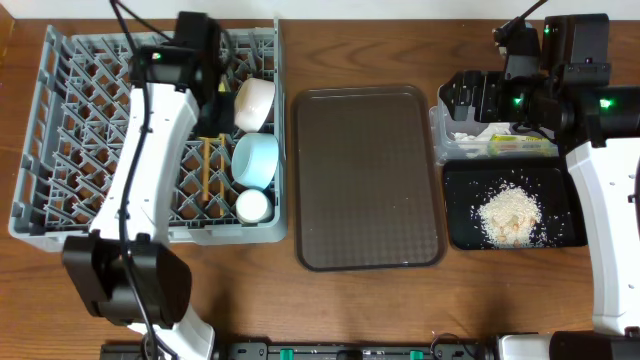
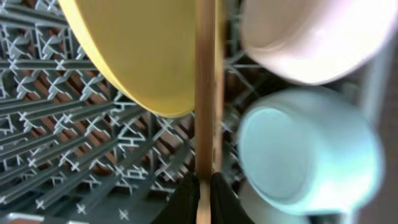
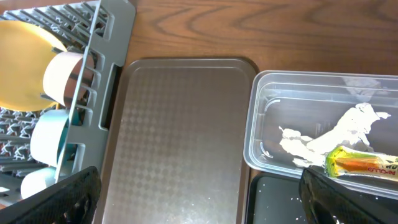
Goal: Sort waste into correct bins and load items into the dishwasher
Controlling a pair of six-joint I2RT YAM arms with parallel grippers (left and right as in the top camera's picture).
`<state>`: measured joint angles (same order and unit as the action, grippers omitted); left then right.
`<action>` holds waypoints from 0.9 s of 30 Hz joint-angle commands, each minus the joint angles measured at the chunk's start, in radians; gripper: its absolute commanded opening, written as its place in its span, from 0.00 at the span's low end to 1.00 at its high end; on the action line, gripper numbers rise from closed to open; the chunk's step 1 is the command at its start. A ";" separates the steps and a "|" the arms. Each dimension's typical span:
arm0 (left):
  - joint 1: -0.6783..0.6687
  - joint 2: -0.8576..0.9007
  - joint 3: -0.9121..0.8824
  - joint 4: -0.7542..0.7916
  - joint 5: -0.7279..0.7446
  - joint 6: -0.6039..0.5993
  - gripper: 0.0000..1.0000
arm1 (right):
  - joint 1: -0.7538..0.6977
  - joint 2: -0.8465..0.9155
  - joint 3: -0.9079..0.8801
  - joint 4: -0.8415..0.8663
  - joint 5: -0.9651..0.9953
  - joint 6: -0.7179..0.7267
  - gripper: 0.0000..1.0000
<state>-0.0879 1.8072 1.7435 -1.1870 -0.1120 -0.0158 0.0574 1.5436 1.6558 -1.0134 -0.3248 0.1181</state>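
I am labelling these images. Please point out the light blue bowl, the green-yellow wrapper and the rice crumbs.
light blue bowl (image 1: 255, 160), overhead view, its middle.
green-yellow wrapper (image 3: 364, 165), right wrist view, its printed middle.
rice crumbs (image 1: 508, 213), overhead view, middle of the pile.

The brown tray (image 1: 368, 180) mid-bench is offering open passage. Near the left edge, white bowl (image 1: 254, 103), blue bowl (image 1: 255, 160) and cup (image 1: 252, 205) are crowding the rack's (image 1: 60, 150) right column, the left arm (image 1: 150, 150) hanging across it. The right arm (image 1: 540, 100) is covering the tub (image 1: 440, 140) toward the far right corner.
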 commanded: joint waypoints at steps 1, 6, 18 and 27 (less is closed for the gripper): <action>0.042 0.019 -0.061 0.051 -0.020 0.050 0.08 | 0.002 0.001 0.010 -0.002 0.000 -0.003 0.99; 0.061 0.030 -0.111 0.111 -0.020 0.049 0.17 | 0.002 0.001 0.010 -0.002 0.000 -0.003 0.99; 0.060 0.005 -0.082 0.056 0.059 0.020 0.41 | 0.002 0.001 0.010 -0.002 0.000 -0.003 0.99; 0.028 -0.293 0.033 -0.122 0.108 -0.211 0.41 | 0.002 0.001 0.010 -0.002 0.000 -0.003 0.99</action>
<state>-0.0387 1.6840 1.7267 -1.2831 -0.0532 -0.0895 0.0574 1.5436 1.6558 -1.0134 -0.3244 0.1181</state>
